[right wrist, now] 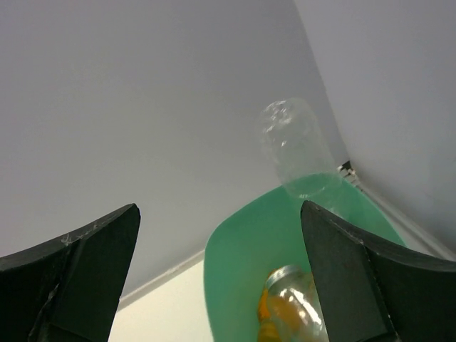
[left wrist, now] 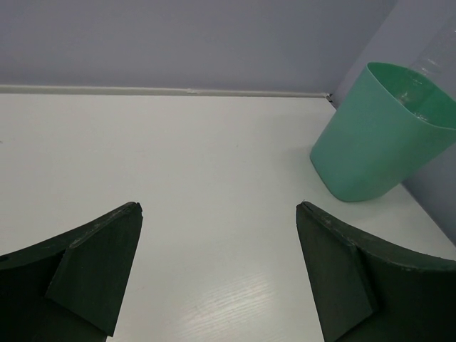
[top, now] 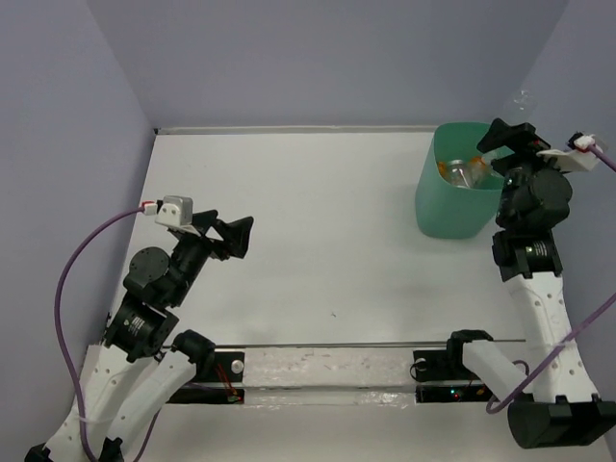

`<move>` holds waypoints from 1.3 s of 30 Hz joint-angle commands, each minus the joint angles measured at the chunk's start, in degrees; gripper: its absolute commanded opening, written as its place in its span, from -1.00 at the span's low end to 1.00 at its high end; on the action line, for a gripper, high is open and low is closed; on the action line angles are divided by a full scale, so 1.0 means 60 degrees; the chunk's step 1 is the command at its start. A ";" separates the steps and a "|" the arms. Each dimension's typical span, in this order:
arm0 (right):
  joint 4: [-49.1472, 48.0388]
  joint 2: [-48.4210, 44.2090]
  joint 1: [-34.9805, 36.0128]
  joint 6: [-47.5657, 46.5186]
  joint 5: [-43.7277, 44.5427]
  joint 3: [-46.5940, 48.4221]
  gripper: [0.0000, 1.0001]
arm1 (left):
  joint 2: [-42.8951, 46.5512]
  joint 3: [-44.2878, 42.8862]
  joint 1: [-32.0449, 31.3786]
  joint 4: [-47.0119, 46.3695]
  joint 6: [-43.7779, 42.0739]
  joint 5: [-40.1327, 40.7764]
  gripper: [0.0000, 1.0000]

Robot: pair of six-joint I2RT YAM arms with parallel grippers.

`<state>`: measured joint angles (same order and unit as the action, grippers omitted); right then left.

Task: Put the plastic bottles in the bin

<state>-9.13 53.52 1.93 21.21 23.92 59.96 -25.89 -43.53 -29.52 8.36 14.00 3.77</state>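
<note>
The mint-green bin (top: 445, 207) stands at the far right of the table. It also shows in the left wrist view (left wrist: 370, 149) and the right wrist view (right wrist: 242, 278). Inside it lie an orange bottle (right wrist: 296, 317) and clear plastic (top: 467, 171). A tall clear bottle (right wrist: 296, 149) leans up out of the bin's far side; its top shows in the top view (top: 523, 99) and the left wrist view (left wrist: 431, 71). My right gripper (top: 502, 146) (right wrist: 219, 206) is open and empty just above the bin's right rim. My left gripper (top: 237, 239) (left wrist: 219, 206) is open and empty over bare table at the left.
Grey walls close in the table at the back and both sides, and the bin sits near the back right corner (left wrist: 329, 95). A transparent rail (top: 327, 371) runs between the two arm bases at the near edge.
</note>
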 commanded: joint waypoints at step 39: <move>0.6077 -0.6340 -0.0015 -0.0225 -0.5529 0.3366 0.99 | -0.1208 -0.2545 0.0027 -0.2375 0.0508 -0.1653 0.98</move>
<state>26.85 18.81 1.93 21.93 -11.03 78.83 -34.09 -55.61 -29.52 -0.93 18.13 -4.12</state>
